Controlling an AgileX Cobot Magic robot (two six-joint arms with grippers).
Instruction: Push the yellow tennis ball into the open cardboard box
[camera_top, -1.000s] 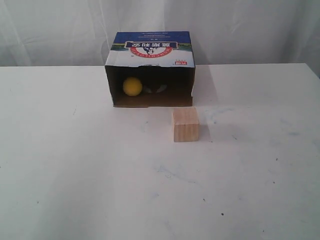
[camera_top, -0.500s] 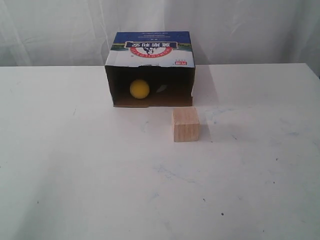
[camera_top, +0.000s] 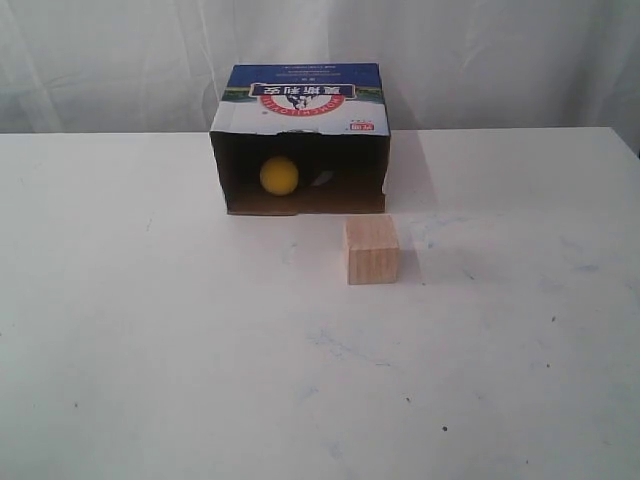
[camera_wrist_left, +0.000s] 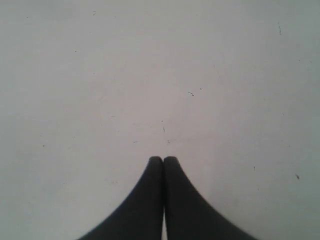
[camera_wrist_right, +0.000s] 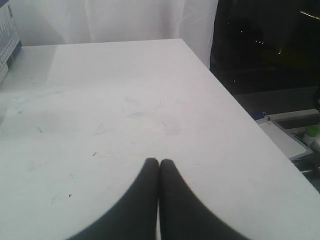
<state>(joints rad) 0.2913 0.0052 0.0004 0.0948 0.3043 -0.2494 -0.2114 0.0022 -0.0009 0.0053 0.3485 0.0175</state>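
The yellow tennis ball (camera_top: 279, 175) lies inside the open cardboard box (camera_top: 300, 100), left of the middle of its dark opening. The box lies on its side at the back of the white table (camera_top: 150, 350), its blue printed face upward and its opening facing the front. Neither arm shows in the exterior view. My left gripper (camera_wrist_left: 163, 159) is shut over bare table, nothing between its black fingers. My right gripper (camera_wrist_right: 159, 161) is shut too, above the table near its right edge. A corner of the box (camera_wrist_right: 7, 30) shows in the right wrist view.
A pale wooden cube (camera_top: 371, 250) stands on the table just in front of the box's right part. A white curtain (camera_top: 480, 60) hangs behind the table. Past the table's right edge lie dark space and some equipment (camera_wrist_right: 295, 130).
The ball rolled to the right inside the box over the last second, then settled; it barely moved in the last half second. The box and cube stayed put.
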